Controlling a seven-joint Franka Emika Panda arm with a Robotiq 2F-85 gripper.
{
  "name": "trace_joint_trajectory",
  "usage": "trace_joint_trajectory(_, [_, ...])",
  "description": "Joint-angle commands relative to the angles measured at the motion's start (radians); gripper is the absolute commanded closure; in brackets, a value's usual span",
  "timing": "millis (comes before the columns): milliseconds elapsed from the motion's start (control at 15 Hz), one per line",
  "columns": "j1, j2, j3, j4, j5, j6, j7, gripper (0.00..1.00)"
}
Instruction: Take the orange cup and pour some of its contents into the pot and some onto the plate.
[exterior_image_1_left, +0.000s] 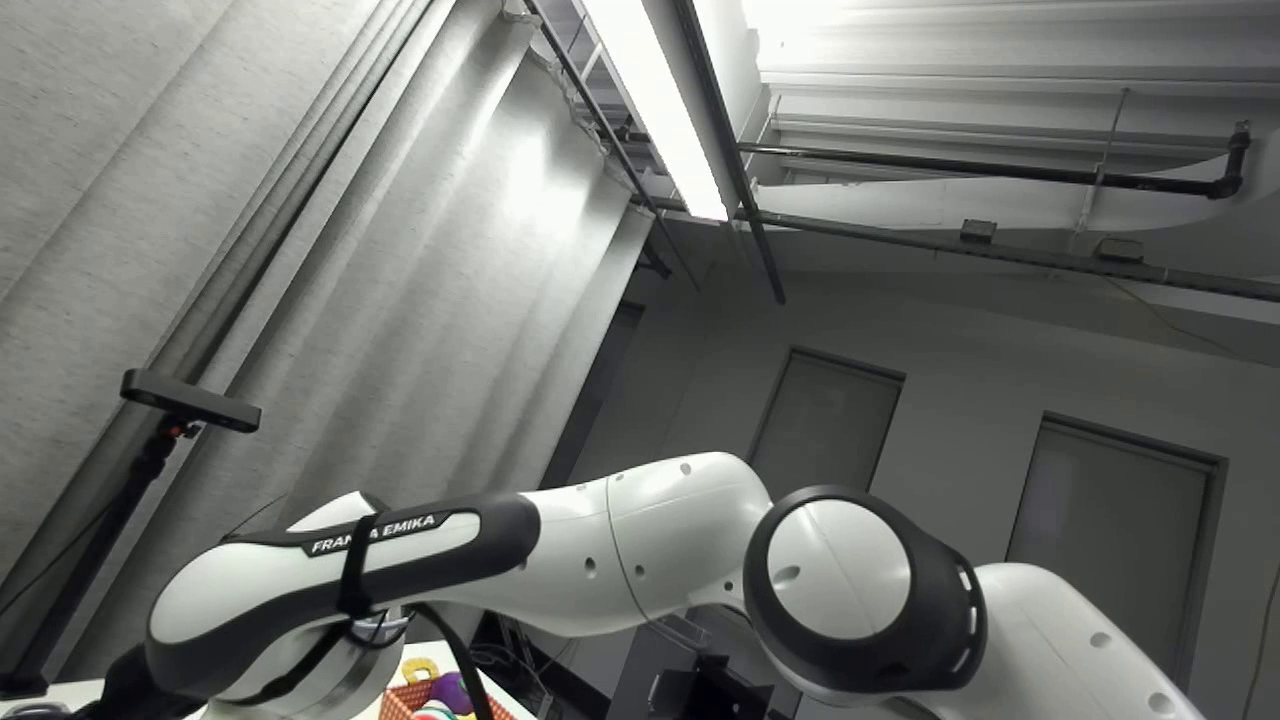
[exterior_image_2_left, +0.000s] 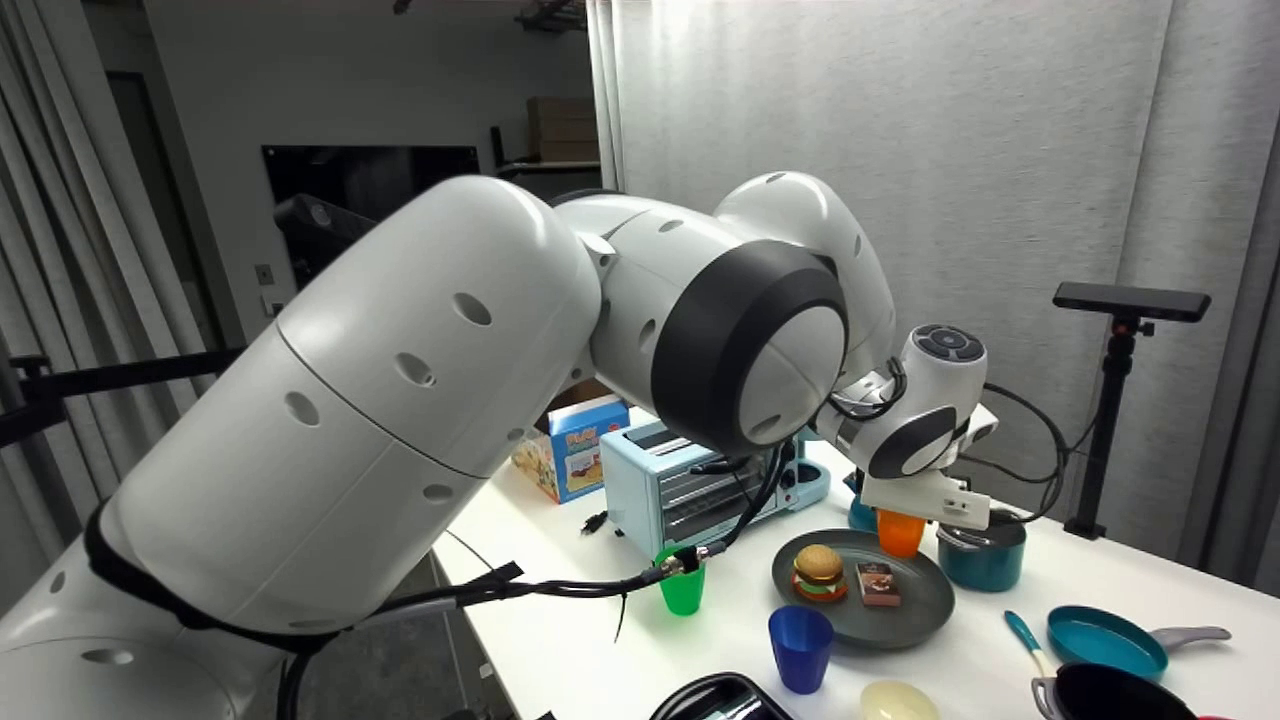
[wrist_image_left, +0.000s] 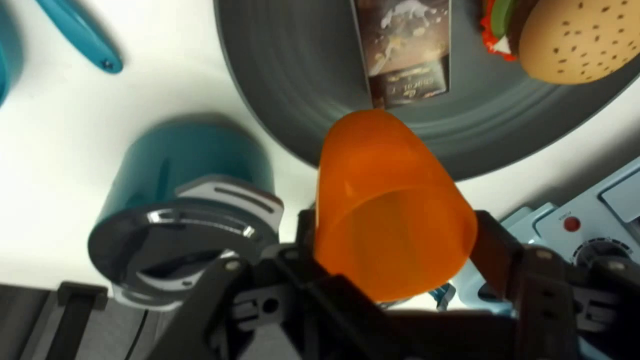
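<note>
My gripper is shut on the orange cup, one finger on each side, with the mouth towards the wrist camera. No contents can be made out inside. In an exterior view the cup hangs about upright beneath the wrist, at the far edge of the dark grey plate. The plate bears a toy burger and a small brown box. The teal pot stands beside the plate; in the wrist view the pot is left of the cup. It is lidded.
A light blue toaster oven stands behind the plate. A green cup, a blue cup, a teal pan, a dark pot and a teal-handled utensil are nearby. A camera stand rises at the table's back.
</note>
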Motion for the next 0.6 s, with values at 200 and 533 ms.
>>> trace_joint_trajectory(200, [-0.034, -0.031, 0.058, -0.096, -0.052, 0.284, -0.081, 0.49])
trace_joint_trajectory(533, [-0.044, -0.013, 0.006, -0.096, -0.172, 0.492, -0.126, 0.49])
